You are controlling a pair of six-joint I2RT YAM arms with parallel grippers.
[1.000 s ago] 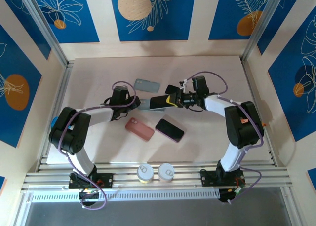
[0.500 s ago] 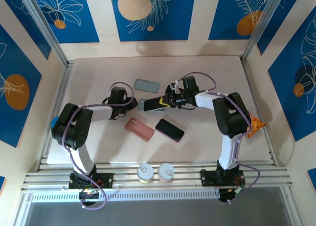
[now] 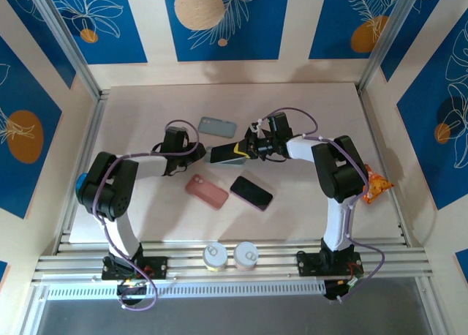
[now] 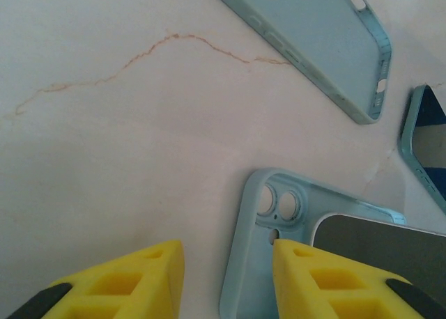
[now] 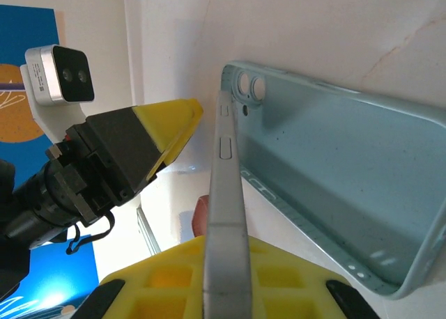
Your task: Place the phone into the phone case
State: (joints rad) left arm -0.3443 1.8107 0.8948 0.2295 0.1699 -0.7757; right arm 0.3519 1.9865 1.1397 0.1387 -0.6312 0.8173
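Observation:
A light blue phone case (image 3: 214, 159) (image 4: 244, 263) (image 5: 334, 173) lies open side up at the table's middle. My right gripper (image 3: 251, 148) (image 5: 226, 263) is shut on a phone (image 3: 227, 152) (image 5: 226, 187), holding it tilted over the case, its far end near the camera holes. The phone's dark screen (image 4: 390, 242) comes into the left wrist view from the right. My left gripper (image 3: 194, 151) (image 4: 226, 249) is open and straddles the case's camera-end rim: one finger (image 4: 327, 277) over the case, the other (image 4: 139, 277) over bare table.
A grey-blue case (image 3: 218, 126) (image 4: 313, 40) lies just behind. A pink case (image 3: 207, 191) and a black phone (image 3: 251, 193) lie in front of the work spot. Two cans (image 3: 231, 255) stand on the near rail. Side walls close in the table.
My right gripper has carried the phone left and lower over the light blue case, and its arm has swung in. The left gripper has stayed by the case's end.

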